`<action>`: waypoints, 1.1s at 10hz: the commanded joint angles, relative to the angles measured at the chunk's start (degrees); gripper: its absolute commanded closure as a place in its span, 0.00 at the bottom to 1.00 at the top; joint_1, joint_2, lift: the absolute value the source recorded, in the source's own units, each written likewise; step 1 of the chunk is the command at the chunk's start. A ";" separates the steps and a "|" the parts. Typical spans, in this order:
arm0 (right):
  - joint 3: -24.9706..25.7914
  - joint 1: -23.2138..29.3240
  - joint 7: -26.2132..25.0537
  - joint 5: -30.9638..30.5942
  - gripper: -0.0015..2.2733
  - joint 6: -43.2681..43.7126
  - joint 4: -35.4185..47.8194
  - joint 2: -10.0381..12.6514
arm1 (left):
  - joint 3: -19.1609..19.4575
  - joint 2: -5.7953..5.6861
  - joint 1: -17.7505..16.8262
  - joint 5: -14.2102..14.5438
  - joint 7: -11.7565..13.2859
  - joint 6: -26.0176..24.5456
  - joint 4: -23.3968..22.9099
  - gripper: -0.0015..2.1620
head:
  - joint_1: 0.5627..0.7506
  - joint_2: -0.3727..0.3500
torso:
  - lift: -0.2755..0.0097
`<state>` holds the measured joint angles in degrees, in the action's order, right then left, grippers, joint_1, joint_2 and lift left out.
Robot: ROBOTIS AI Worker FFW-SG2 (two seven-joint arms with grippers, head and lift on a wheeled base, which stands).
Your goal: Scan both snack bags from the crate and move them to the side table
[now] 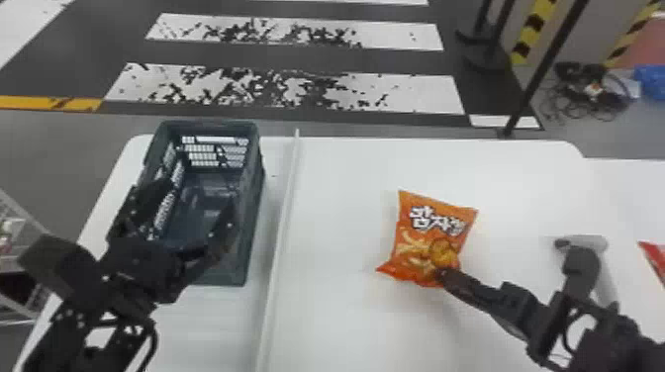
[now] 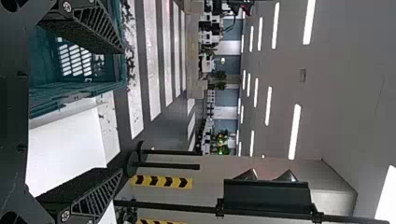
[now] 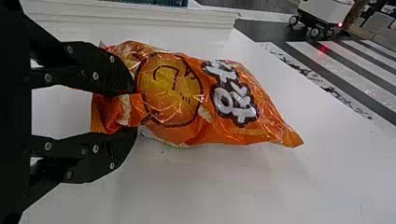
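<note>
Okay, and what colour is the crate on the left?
The crate is dark green, leaning to teal; it shows best in the left wrist view.

1. The snack bag (image 1: 435,232) is orange, with white letters outlined in black and a yellow round figure.
2. On the left, the crate (image 1: 253,198) is of dark green colour.
3. The table (image 1: 346,173) is plain white.
4. The left gripper (image 1: 199,199) and the right gripper (image 1: 442,273) are both black.
5. The far floor (image 1: 346,62) is dark, with white stripes, which have black speckles.
6. At far right, the post (image 1: 536,24) has yellow and black stripes.
</note>
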<state>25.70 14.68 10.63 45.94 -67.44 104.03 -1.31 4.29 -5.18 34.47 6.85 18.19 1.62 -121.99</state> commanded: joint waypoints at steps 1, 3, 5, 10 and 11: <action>0.40 1.06 0.62 -1.55 0.99 3.85 2.59 0.00 | -0.07 0.00 -0.02 0.00 0.00 0.00 0.08 0.05 | 0.70 0.47 | 0.70; 0.32 1.14 0.88 -6.92 0.99 6.31 6.36 -2.64 | 0.02 -0.18 -0.02 0.18 -0.09 0.18 0.17 0.05 | 0.70 0.43 | 0.70; -2.15 2.29 0.97 -15.62 0.99 9.82 11.55 -5.89 | 0.11 -0.27 -0.02 0.26 -0.09 0.18 0.43 0.05 | 0.70 0.34 | 0.70; -24.12 8.97 -2.37 -58.68 0.99 24.59 18.58 -15.74 | 0.37 -0.35 -0.10 0.70 -0.09 0.18 0.87 0.05 | 0.70 0.27 | 0.70; -29.04 9.85 -3.95 -67.74 0.99 26.52 17.88 -17.41 | 0.46 -0.44 -0.02 0.88 0.00 0.18 0.96 0.05 | 0.70 0.27 | 0.70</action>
<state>-0.75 24.01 6.80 -16.98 -42.06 122.21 -17.87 4.70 -5.55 34.39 7.62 18.12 1.80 -121.05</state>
